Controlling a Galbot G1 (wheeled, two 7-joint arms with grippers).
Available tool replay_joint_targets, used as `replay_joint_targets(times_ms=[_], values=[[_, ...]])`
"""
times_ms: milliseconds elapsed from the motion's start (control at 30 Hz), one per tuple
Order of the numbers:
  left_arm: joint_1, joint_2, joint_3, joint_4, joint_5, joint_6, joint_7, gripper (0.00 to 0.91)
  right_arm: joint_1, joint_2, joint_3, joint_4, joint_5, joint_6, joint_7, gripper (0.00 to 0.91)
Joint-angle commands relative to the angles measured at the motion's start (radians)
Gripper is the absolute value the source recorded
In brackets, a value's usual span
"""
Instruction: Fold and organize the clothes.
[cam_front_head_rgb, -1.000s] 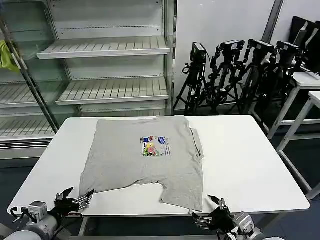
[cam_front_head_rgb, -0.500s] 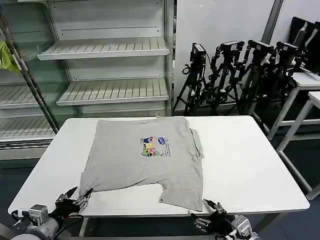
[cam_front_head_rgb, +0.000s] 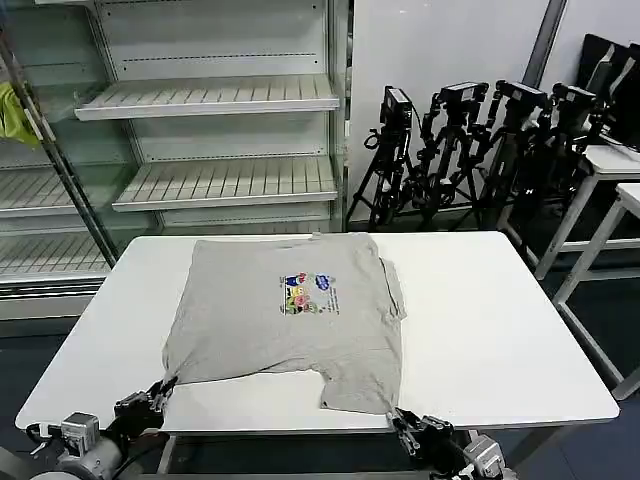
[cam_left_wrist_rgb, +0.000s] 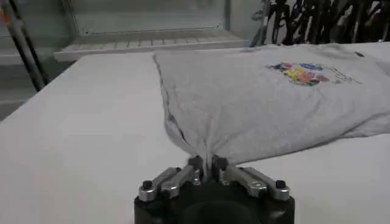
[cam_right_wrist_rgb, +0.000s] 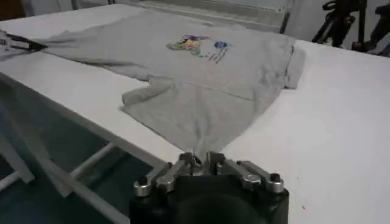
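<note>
Item: grey shirt (cam_front_head_rgb: 290, 320), flat on your white table (cam_front_head_rgb: 490, 330). Left gripper (cam_left_wrist_rgb: 206, 164) clenched on its hem corner; right gripper (cam_right_wrist_rgb: 201, 159) seemingly likewise, cloth between the fingertips.

The head view looks forward and down over the white table (cam_front_head_rgb: 500, 330). Both wrist views sit low at its near edge — facing across it — sharing the grey shirt (cam_left_wrist_rgb: 274, 103) between them.
</note>
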Motion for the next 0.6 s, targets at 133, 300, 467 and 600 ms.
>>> replay_joint_targets(times_ms=[133,300,467,600], values=[[0.014,-0.001,-0.012,-0.021,0.010,0.001,0.000,0.050,-0.024,-0.002,0.019,0.019,-0.005,0.007,0.001,0.000],[0.044,-0.001,-0.035,-0.048,0.010,0.004,-0.002,0.050,-0.065,-0.017,0.056,0.058,-0.003,0.006,0.008,0.000],[0.118,0.004,-0.089,-0.094,0.008,0.005,-0.001,0.060,-0.145,-0.040,0.135,0.130,0.002,0.006,0.013,0.000],[0.180,0.002,-0.138,-0.131,0.007,0.005,0.001,0.050,-0.229,-0.057,0.213,0.179,0.004,0.006,0.017,0.000]])
